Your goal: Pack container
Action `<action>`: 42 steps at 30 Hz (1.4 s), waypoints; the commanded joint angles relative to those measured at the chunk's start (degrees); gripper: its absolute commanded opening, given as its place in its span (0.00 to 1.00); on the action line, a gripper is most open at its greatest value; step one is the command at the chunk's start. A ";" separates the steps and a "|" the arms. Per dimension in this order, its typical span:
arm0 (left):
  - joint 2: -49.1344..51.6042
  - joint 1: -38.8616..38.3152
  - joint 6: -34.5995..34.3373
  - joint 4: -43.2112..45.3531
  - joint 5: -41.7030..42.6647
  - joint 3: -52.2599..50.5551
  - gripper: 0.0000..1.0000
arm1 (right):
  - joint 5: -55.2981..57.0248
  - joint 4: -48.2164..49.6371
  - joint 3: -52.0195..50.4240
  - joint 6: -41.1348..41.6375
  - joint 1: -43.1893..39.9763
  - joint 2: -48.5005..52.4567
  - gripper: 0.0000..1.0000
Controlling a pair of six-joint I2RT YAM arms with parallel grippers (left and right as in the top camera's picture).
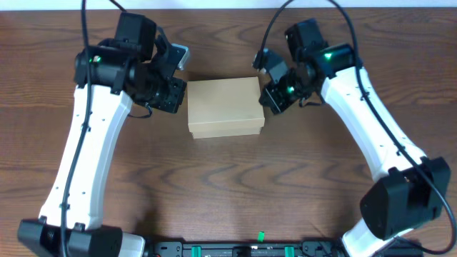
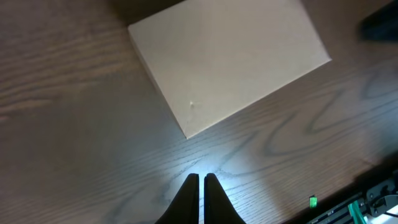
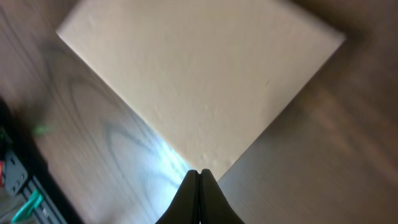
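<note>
The container (image 1: 223, 106) is a plain tan cardboard box with its lid down, lying in the middle of the brown wooden table. It also shows in the left wrist view (image 2: 230, 59) and in the right wrist view (image 3: 199, 74). My left gripper (image 2: 202, 180) is shut and empty, just off the box's left side above the table. My right gripper (image 3: 199, 174) is shut and empty, its tips close to the box's right corner. In the overhead view the left gripper (image 1: 175, 96) and the right gripper (image 1: 270, 98) flank the box.
A black rail with green parts (image 1: 260, 246) runs along the front edge.
</note>
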 commanded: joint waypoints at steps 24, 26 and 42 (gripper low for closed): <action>-1.11 0.11 -1.75 9.60 5.20 -11.89 0.06 | -1.68 9.79 -9.31 -1.31 3.80 -4.07 0.01; -1.11 0.11 -3.26 12.55 5.70 -15.67 0.06 | 0.22 9.81 -9.55 -1.31 3.80 -3.80 0.01; -0.83 0.09 -6.29 22.27 7.72 -26.60 0.06 | 4.72 11.76 -11.98 -1.97 3.80 0.04 0.01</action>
